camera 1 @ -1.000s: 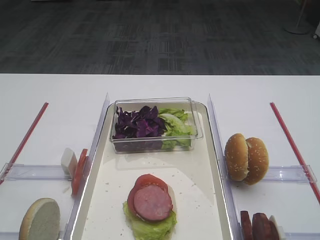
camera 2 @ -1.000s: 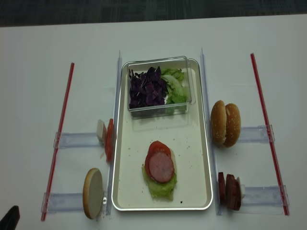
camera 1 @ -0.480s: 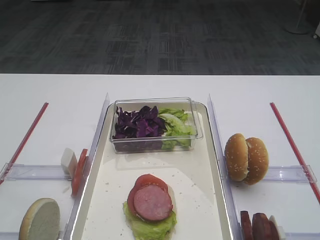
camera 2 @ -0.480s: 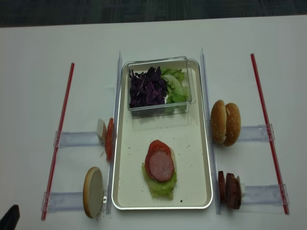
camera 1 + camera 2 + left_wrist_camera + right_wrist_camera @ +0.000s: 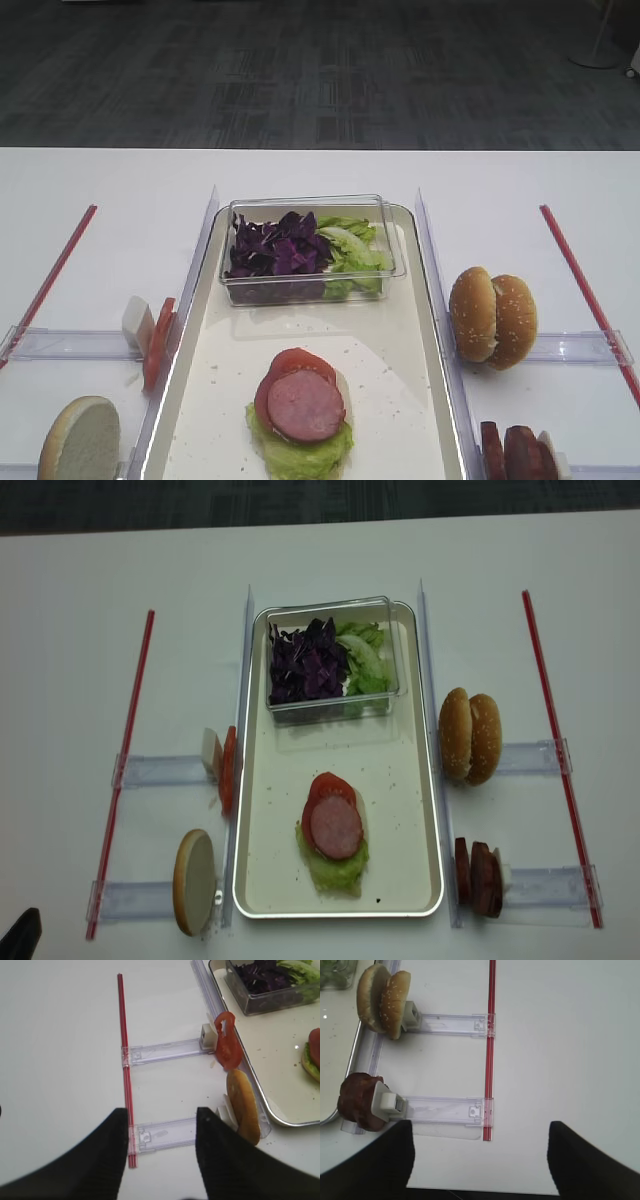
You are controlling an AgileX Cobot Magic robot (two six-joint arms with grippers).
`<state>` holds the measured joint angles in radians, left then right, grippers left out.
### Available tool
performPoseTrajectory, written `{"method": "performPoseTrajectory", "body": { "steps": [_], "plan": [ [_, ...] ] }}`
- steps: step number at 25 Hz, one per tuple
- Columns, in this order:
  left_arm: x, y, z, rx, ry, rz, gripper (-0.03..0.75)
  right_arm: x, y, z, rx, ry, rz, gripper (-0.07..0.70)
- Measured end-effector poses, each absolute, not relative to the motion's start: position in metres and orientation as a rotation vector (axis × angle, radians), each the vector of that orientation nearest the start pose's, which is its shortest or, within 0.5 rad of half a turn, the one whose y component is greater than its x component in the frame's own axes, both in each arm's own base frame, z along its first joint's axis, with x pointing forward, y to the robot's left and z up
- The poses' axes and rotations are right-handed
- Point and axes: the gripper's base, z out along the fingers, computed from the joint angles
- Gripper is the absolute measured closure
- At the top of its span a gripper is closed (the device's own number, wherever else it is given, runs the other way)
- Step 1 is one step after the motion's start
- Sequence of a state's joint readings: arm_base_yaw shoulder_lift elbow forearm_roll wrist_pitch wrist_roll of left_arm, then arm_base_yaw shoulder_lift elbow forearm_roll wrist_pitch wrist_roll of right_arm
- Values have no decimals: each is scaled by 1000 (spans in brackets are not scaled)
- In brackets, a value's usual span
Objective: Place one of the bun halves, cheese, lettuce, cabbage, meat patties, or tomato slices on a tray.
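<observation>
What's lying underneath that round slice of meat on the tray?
Under the meat patty a tomato slice peeks out at the far side, and lettuce spreads below on the tray. A pale edge shows at its right; whatever else lies beneath is covered.

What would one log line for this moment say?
left gripper: open, idle | right gripper: open, moving | tray: lettuce, tomato, patty stacked

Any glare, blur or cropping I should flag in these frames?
Front exterior view: bright sheen on the tray floor, stack sharp, bun half cropped at the bottom edge. Overhead view: even light, slightly soft, faint reflection under the clear box. Right wrist view: dark, blurred fingers fill the lower corners. Left wrist view: the same, with crisp table detail.
</observation>
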<state>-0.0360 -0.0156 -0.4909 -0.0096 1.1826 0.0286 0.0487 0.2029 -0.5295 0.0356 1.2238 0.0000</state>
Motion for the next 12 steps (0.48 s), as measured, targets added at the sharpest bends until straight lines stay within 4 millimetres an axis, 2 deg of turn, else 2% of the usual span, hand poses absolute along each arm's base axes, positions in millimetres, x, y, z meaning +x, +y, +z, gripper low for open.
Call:
{"method": "performPoseTrajectory", "body": {
  "steps": [12],
  "plan": [
    [-12,0,265,71,2159,-16,422,18,6,270,-107,2351,74,59]
  ]
}}
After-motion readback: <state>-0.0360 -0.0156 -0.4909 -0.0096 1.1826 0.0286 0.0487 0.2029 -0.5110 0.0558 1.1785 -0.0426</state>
